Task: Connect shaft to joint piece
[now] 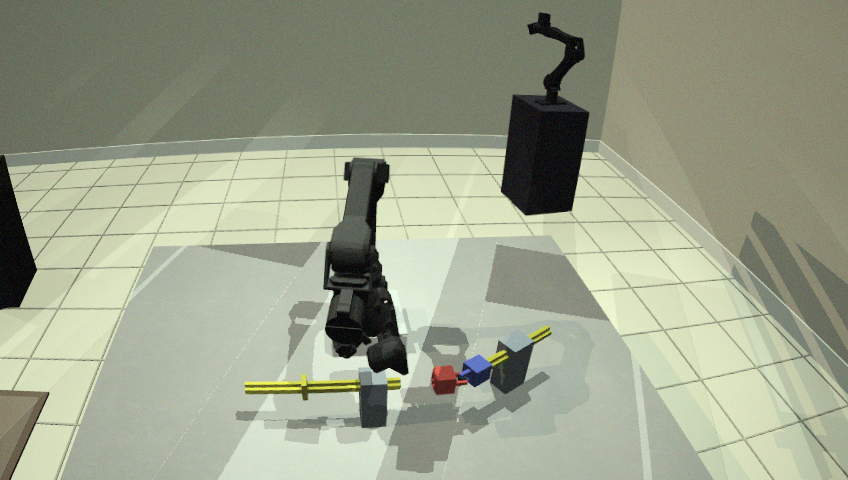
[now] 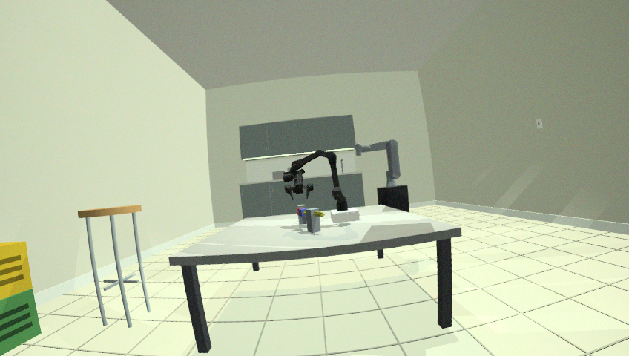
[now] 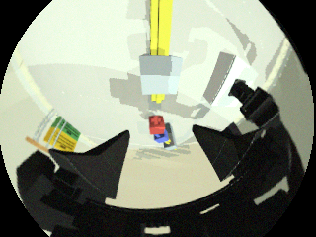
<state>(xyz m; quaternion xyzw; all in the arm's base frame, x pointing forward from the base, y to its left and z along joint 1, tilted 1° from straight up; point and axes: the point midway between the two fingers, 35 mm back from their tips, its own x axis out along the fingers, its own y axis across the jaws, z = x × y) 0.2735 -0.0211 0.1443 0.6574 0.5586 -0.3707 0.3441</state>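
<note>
The red joint piece (image 1: 445,380) (image 3: 156,123) is hinged to the blue yoke (image 1: 477,369) on the first shaft, which runs at an angle through the fixed grey block (image 1: 511,369) (image 2: 312,220). The yellow second shaft (image 1: 273,387) (image 3: 165,25), with a collar (image 1: 304,386), passes through the other grey block (image 1: 373,405) (image 3: 160,66). Its near end stands short of the joint piece, with a gap between. Whether the opening points straight along this shaft I cannot tell. My gripper (image 2: 300,199) (image 3: 162,130) is open and empty, above both shafts, touching neither.
The white base (image 2: 345,215) of my arm stands on the grey table (image 1: 196,321), behind the shafts. A stool (image 2: 109,211) and a yellow and green box (image 2: 12,268) stand off the table. Other arms stand on black pedestals (image 1: 544,157) (image 2: 392,197) beyond it.
</note>
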